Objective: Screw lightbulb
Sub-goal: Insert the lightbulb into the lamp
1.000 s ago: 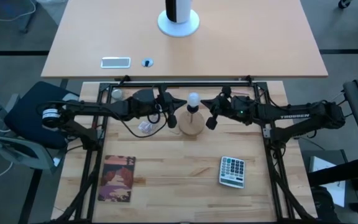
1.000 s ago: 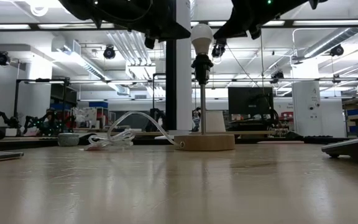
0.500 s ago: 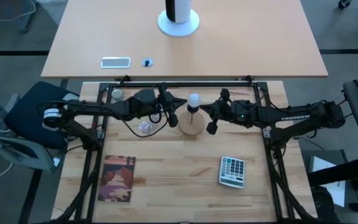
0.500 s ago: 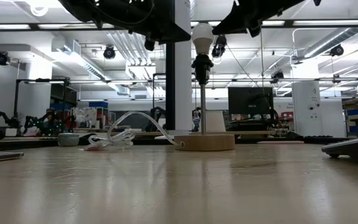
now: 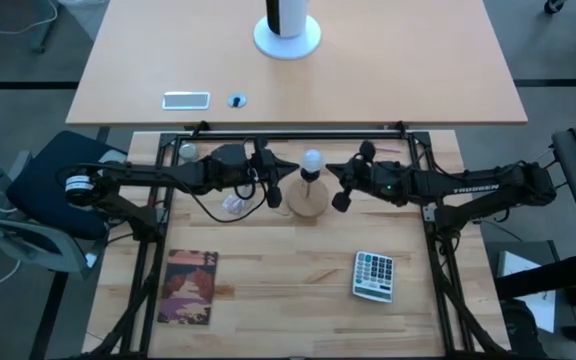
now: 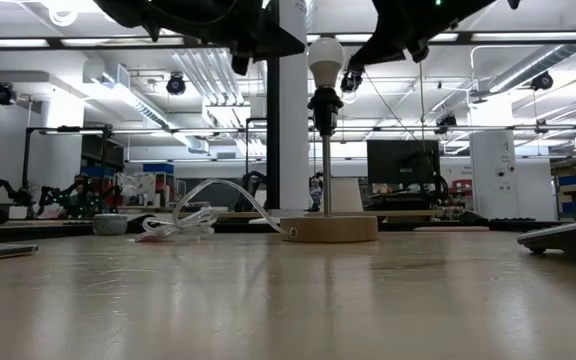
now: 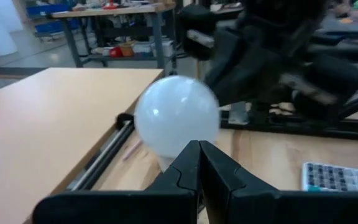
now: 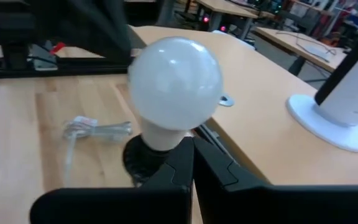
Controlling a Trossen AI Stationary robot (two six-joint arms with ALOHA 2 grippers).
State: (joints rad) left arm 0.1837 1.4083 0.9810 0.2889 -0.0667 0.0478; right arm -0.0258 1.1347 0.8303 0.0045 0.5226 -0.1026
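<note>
Lightbulb point(image 5: 312, 159) sits on top of the little lamp stand point(image 5: 307, 199) in the high view, and both arms flank it: the left gripper point(image 5: 277, 186) just beside the stand on one side, the right gripper point(image 5: 339, 186) just beside it on the other. Neither touches the bulb from up here. Judging by that, the bulb is already in its socket, and the step in hand looks like the turning itself, or the check after it. Any further turn calls for jaws that part first and then close around the glass.

Low view now: the lightbulb point(image 6: 325, 54) stands upright on the socket point(image 6: 325, 100) atop the thin stem, wooden base point(image 6: 329, 228) flat on the table point(image 6: 288, 300). Dark arm bodies hang at bulb height on either side; the fingertips cannot be made out here.

Left wrist view: the left gripper point(image 7: 199, 154) has its two fingers pressed tip to tip, clenched on nothing, with the lightbulb point(image 7: 176, 116) just ahead of those tips. Contact or a hair's gap, that cannot be told.

Right wrist view: same story for the right gripper point(image 8: 192, 149), jaws clamped together and empty, the lightbulb point(image 8: 175, 79) right in front above the dark socket point(image 8: 143, 160), a coiled white cable point(image 8: 95, 129) lying on the table beyond.
</note>
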